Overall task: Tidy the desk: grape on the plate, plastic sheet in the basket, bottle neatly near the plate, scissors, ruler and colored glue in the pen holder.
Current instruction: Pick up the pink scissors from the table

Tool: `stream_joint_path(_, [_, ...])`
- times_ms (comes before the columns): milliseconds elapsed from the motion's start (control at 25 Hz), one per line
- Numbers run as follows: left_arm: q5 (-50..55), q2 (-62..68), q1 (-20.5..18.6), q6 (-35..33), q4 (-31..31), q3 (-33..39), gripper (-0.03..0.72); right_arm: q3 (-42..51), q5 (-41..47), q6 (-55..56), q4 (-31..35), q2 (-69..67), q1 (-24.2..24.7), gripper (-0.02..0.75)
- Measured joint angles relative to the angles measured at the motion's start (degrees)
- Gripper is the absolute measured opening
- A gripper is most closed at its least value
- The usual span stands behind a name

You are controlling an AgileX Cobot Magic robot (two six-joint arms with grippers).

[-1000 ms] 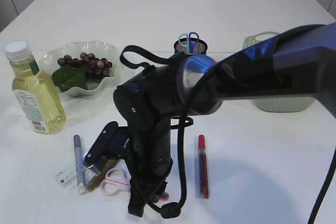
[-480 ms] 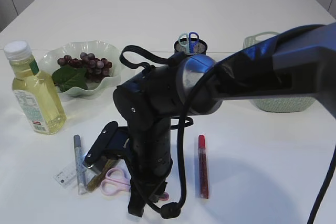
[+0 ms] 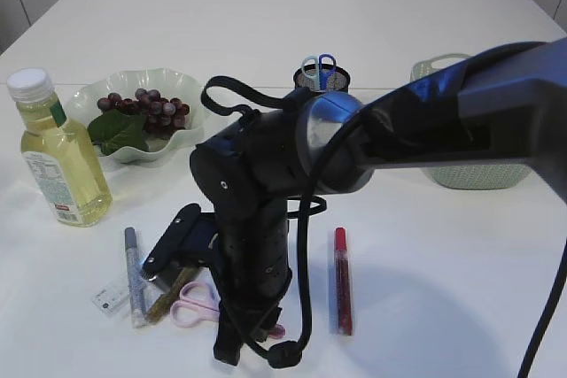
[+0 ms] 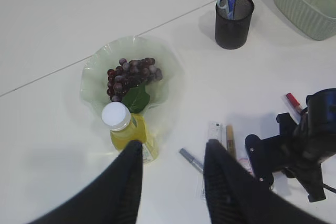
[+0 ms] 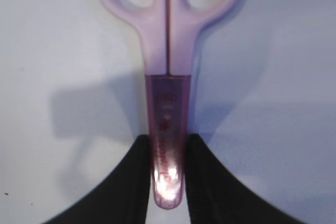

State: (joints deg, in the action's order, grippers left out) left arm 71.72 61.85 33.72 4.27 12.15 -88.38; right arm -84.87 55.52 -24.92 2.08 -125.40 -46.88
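My right gripper (image 5: 168, 182) is shut on the clear pink sheath of the pink scissors (image 5: 167, 66), which lie flat on the table. In the exterior view that gripper (image 3: 257, 341) is low at the front, with the pink scissors' (image 3: 191, 302) handles to its left. A ruler (image 3: 110, 296), a silver glue pen (image 3: 133, 268) and a gold one (image 3: 168, 294) lie beside them, and a red glue pen (image 3: 341, 277) to the right. Grapes (image 3: 146, 107) rest on the plate (image 3: 96, 93), next to the bottle (image 3: 58, 165). My left gripper (image 4: 172, 150) hangs open high above the bottle (image 4: 128, 129).
The black pen holder (image 3: 322, 79) holds blue scissors (image 3: 319, 65). A green basket (image 3: 469, 176) stands at the right, half hidden by the right arm; something clear glints inside the basket (image 4: 310, 9), and I cannot tell whether it is the plastic sheet.
The right arm has not moved. Its grip on the scissors and everything else look the same.
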Motion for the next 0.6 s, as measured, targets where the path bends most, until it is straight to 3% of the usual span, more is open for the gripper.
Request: stream_joint_path(600, [-0.63, 0.0, 0.0, 0.0, -0.45, 0.0, 0.29, -0.1, 1.5, 12.74, -1.11, -0.05, 0.0, 0.19])
